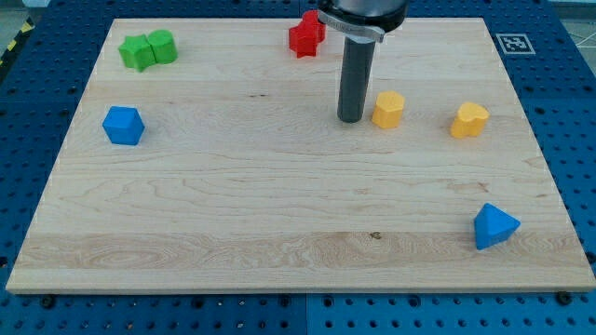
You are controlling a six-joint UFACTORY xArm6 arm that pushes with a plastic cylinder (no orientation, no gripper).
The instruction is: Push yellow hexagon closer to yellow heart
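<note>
The yellow hexagon (388, 109) lies right of the board's middle, in the upper half. The yellow heart (469, 120) lies to its right, with a gap of about one block width between them. My tip (351, 119) rests on the board just left of the yellow hexagon, close beside it; I cannot tell whether it touches. The dark rod rises from the tip to the arm at the view's top.
A red block (306, 34) sits at the top centre, left of the rod. Two green blocks (147, 48) touch at the top left. A blue block (123, 125) lies at the left. A blue triangle (494, 226) lies at the bottom right. The wooden board (279, 223) has blue pegboard around it.
</note>
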